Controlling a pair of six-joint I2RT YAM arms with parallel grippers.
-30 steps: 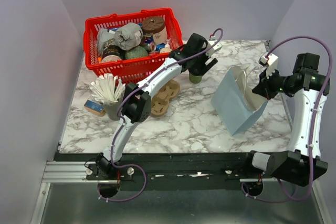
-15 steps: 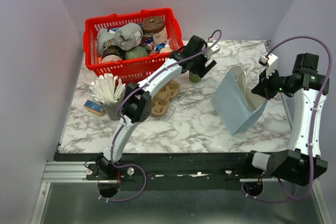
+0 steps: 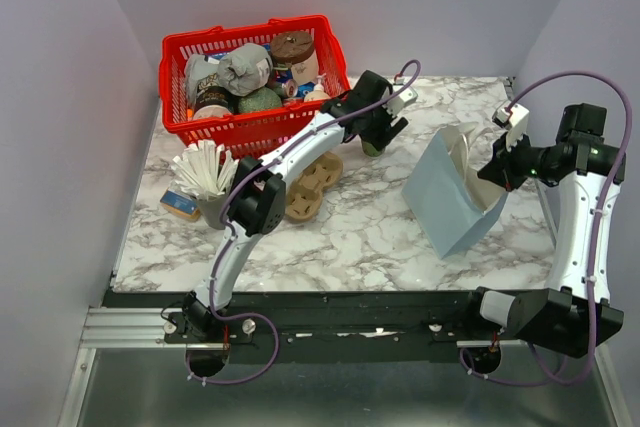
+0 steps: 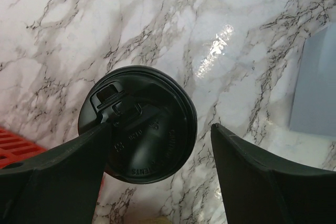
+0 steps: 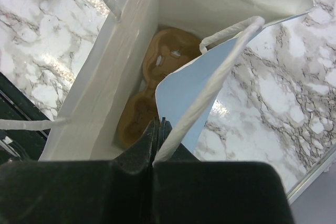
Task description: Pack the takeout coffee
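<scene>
Now your left gripper [image 4: 160, 129] brackets the coffee cup [image 4: 147, 111], jaws spread.
Cup stands left of the bag [image 3: 450, 197]; your right gripper [image 5: 157, 127] is clamped on the bag's rim.

The table [image 3: 370, 237] is white with grey wiggly lines. The basket [image 3: 240, 132] at the upper left is bright red. The bag [image 3: 445, 197] on the right is light blue outside, white inside. The cup lid [image 4: 152, 129] is black. The cup carrier [image 3: 305, 197] is brown.

bright even light; glare on the marble table [image 4: 220, 43]; near fingers [image 4: 262, 182] blurred.
</scene>
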